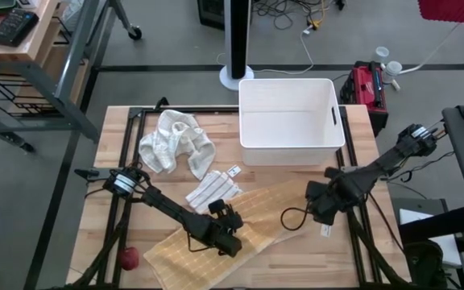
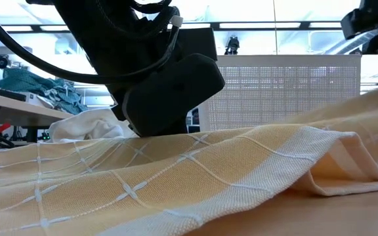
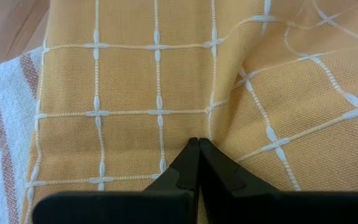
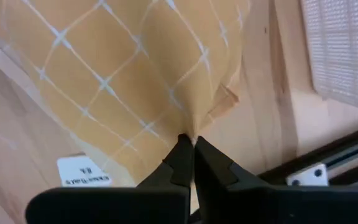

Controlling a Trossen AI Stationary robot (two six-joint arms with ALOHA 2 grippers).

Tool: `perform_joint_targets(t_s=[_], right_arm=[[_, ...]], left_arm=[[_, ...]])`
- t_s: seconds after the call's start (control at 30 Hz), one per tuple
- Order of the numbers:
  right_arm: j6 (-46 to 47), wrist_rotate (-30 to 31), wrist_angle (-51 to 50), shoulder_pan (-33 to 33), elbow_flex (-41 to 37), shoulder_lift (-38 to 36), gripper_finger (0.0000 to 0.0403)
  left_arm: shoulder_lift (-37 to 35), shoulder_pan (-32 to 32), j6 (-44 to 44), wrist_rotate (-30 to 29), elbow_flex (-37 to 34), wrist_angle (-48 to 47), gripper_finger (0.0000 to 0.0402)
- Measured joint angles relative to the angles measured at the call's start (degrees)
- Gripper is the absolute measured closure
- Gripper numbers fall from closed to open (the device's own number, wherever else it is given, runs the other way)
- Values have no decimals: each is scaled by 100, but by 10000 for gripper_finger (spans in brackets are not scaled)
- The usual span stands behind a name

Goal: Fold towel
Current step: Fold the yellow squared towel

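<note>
High view, yellow towel on table, pinched in left jaws, right jaws.

Bin: a white plastic bin sits at the far edge of the wooden table, its inside bare.
White cloth: a crumpled white cloth lies left of the bin, near the table's far left corner.
Striped cloth: a small white cloth with reddish stripes lies between the crumpled cloth and the table's middle.
Red object: a small red object rests near the table's front left edge.
Floor: a red and black case stands just right of the bin, beyond the table.
</note>
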Motion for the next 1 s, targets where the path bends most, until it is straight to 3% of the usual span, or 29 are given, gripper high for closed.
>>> perform_joint_targets(t_s=[0.2, 0.43, 0.53, 0.77, 1.0], right_arm=[[175, -26, 556, 86, -225, 1, 367], [572, -17, -637, 87, -250, -11, 288], [590, -16, -614, 179, -243, -64, 261], [-474, 302, 1225, 703, -263, -120, 234], [-1043, 1149, 3001, 871, -530, 115, 255]], left_arm=[[0, -2, -2, 0, 0, 9, 401], [-58, -33, 34, 3, 0, -39, 402], [-253, -50, 77, 128, -26, -411, 401], [-1075, -148, 161, 560, -18, -745, 401], [-1551, -282, -251, 1638, -9, -739, 401]])
